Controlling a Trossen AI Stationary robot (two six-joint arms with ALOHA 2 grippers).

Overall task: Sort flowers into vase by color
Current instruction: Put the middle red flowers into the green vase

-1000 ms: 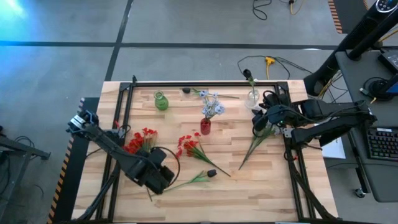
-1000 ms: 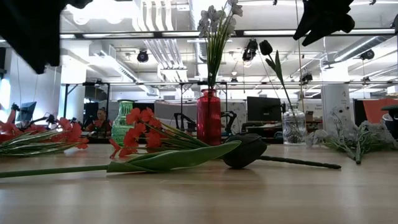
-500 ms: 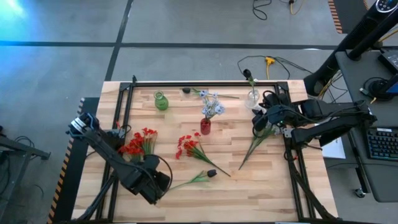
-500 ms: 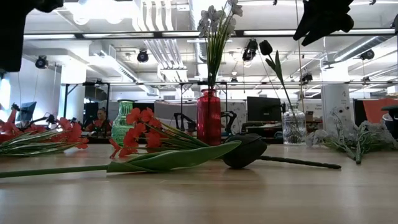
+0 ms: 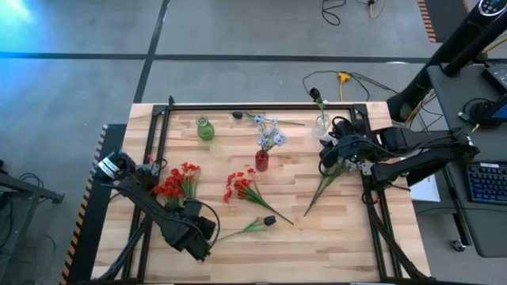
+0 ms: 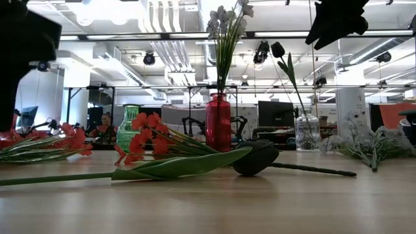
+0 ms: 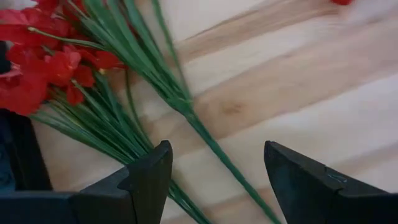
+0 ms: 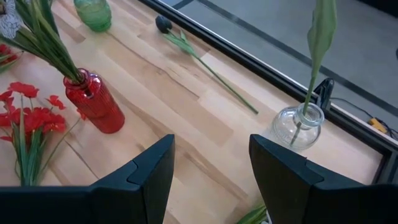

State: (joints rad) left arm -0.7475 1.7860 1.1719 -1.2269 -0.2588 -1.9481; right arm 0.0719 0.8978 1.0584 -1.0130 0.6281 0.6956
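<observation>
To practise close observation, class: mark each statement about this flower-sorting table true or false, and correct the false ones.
1. The red vase holds pale blue-white flowers. True.
2. The green vase holds red flowers. False: nothing shows in it.
3. The clear vase holds a single stem. True.
4. The left end effector is clamped on a stem. False: its fingers stand open over the stems of a red bunch, touching nothing.
5. A dark-budded flower lies on the table. True.
6. The right end effector holds the red vase. False: it is open, above the table, holding nothing.
</observation>
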